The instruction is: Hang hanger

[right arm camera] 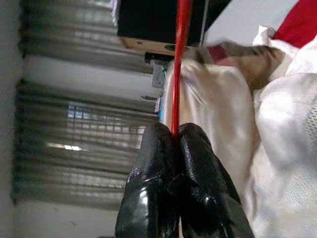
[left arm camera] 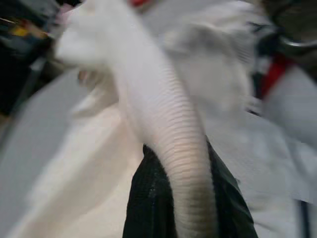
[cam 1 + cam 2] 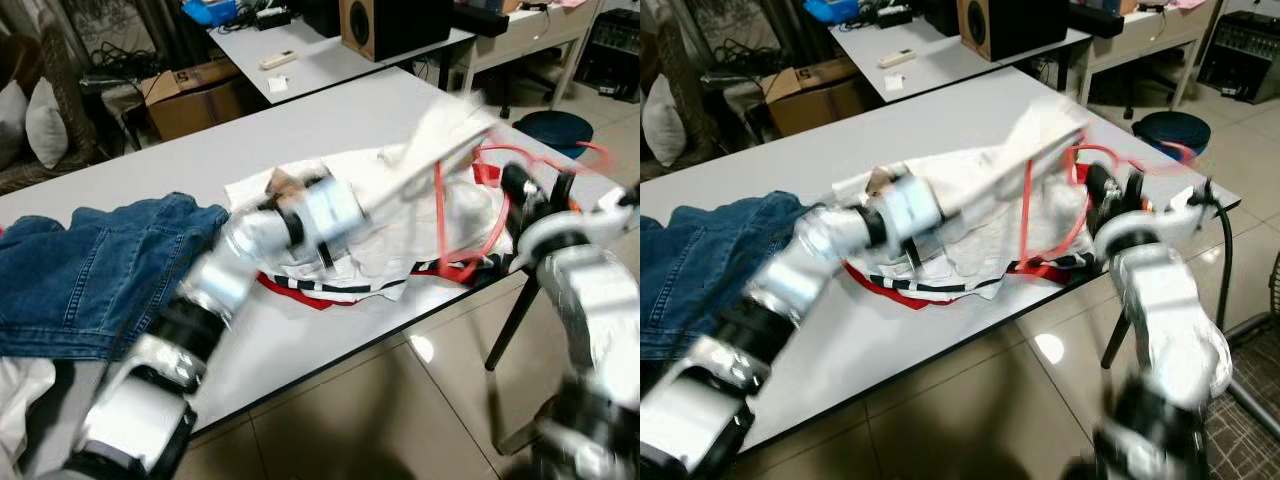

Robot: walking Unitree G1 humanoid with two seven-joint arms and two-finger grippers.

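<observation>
Two grippers: both at work over a pale grey rectangular table; head views are blurred
Left gripper: black fingers closed around a stretched fold of white ribbed cloth, lifted up off the table
Right gripper: fingertips pressed together on the thin red wire of a red hanger
Red hanger: raised over the table's near right part, beside the lifted white garment, touching the cloth
Clothing pile: more white fabric lies beneath, over a red and black striped item
Blue denim jacket: flat on the table's left side
Behind: brown cardboard box; wooden speaker on a second table
</observation>
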